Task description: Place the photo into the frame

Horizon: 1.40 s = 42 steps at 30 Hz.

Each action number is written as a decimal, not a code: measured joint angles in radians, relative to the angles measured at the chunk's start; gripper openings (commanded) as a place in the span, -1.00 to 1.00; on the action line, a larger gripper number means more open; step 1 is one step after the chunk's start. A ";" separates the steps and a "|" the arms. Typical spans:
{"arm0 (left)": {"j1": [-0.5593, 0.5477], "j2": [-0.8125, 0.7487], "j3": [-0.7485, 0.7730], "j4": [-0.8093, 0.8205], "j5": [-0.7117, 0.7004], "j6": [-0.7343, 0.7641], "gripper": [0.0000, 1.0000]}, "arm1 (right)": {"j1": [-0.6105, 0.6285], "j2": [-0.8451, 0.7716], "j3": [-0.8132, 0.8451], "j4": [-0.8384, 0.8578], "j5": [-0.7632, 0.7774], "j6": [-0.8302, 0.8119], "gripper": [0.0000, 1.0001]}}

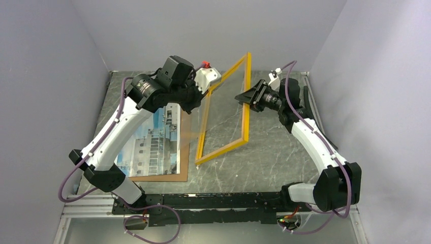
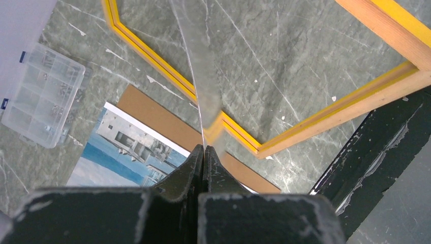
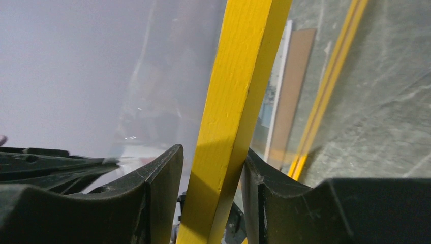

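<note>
The frame [image 1: 245, 117], with its thin yellow-orange border, stands tilted, its near corner on the table. My right gripper [image 1: 244, 97] is closing on its right rail. In the right wrist view the yellow rail [image 3: 239, 76] runs between the fingers of that gripper [image 3: 213, 152]. My left gripper [image 1: 195, 107] is shut on the edge of a thin clear pane [image 1: 192, 129], held upright beside the frame. The left wrist view shows the jaws of that gripper [image 2: 204, 148] pinching the pane [image 2: 201, 76] above the frame [image 2: 356, 96]. The photo [image 1: 150, 142] lies flat on the left and shows in the left wrist view [image 2: 122, 152].
A brown backing board [image 1: 162, 178] lies under the photo and shows in the left wrist view [image 2: 162, 114]. A small clear compartment box [image 2: 40, 101] sits on the marble table [image 1: 264, 152] near the back wall. Grey walls close in both sides and the back.
</note>
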 measured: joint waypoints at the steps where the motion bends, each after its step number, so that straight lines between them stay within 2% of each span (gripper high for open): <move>1: 0.000 0.000 0.007 -0.005 0.000 0.000 -0.95 | -0.004 -0.002 0.000 -0.014 0.004 -0.010 -0.08; 10: 0.000 -0.038 0.014 0.000 -0.039 0.023 -0.95 | -0.032 -0.005 0.000 -0.172 0.076 -0.143 -0.10; 14: 0.000 -0.061 0.025 0.005 -0.068 0.058 -0.95 | -0.036 -0.016 -0.023 -0.201 0.109 -0.182 -0.20; 24: 0.000 -0.148 0.006 0.087 -0.169 0.150 -0.95 | -0.042 0.020 -0.169 -0.219 0.181 -0.239 -0.47; 42: 0.000 -0.208 -0.036 0.192 -0.232 0.252 -0.95 | -0.042 0.234 -0.217 -0.146 0.302 -0.379 -0.54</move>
